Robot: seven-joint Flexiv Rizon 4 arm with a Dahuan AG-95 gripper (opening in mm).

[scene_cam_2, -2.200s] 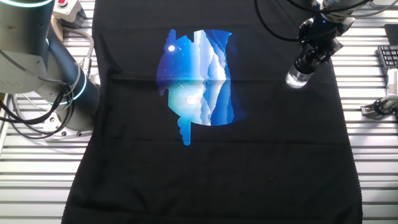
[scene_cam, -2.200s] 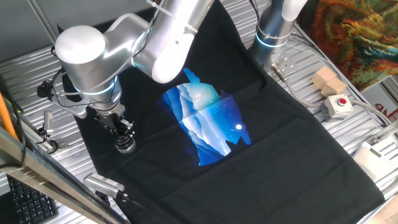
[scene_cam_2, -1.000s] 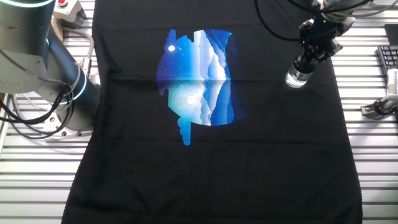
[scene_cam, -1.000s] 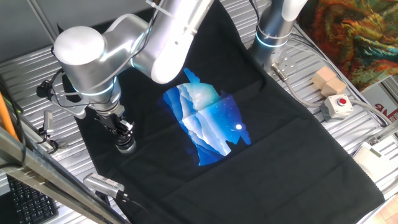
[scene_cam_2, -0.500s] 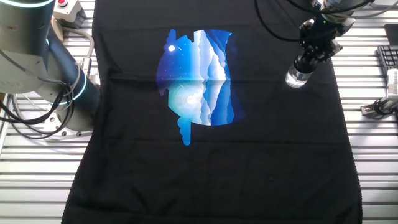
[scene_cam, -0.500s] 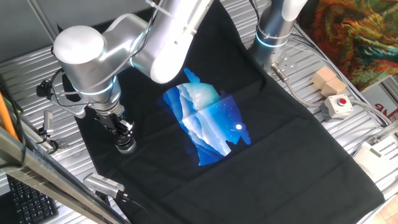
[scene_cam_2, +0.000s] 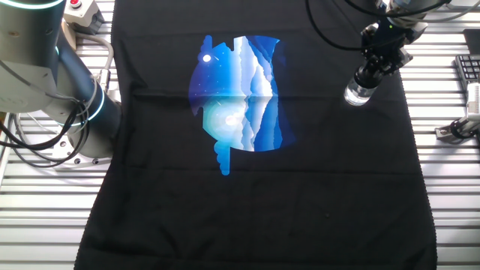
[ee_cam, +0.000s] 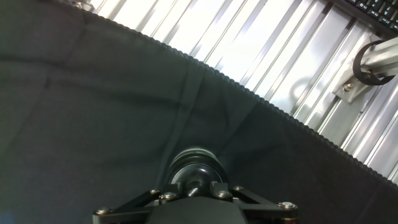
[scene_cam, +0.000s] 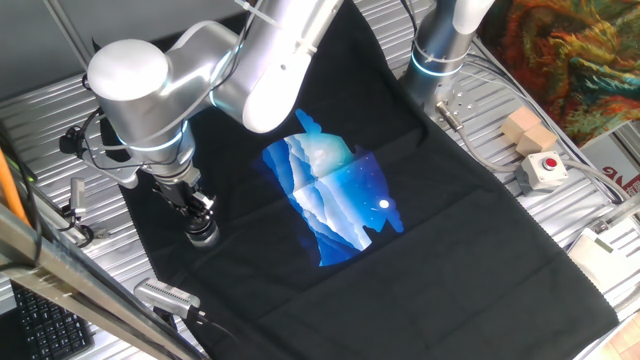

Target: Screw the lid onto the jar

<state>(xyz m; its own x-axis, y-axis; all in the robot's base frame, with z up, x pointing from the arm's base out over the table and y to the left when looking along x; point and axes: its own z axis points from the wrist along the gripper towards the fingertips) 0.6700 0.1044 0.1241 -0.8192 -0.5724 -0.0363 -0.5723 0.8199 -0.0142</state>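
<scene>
Directly below the hand camera, the gripper (ee_cam: 194, 186) points straight down over the jar (ee_cam: 194, 163); its fingers are drawn close together on the lid (ee_cam: 189, 176), a dark round cap sitting on top of the jar; how far the cap is threaded on cannot be told. Beneath the jar lies the black cloth (ee_cam: 93, 124), creased, its scalloped edge running diagonally across the ribbed metal table (ee_cam: 261, 56); a metal cylinder (ee_cam: 379, 59) lies beyond that edge at the far right. From one fixed view, the jar (scene_cam: 203, 236) stands upright near the left edge of the cloth, the gripper (scene_cam: 199, 214) directly above it; the blue print (scene_cam: 335, 200) sits mid-cloth, well apart from the jar. On the far side a box with a red button (scene_cam: 542, 168) rests on the table beside a wooden block (scene_cam: 524, 129). From the other fixed view, the jar (scene_cam_2: 358, 94) shines clear below the gripper (scene_cam_2: 366, 76).
</scene>
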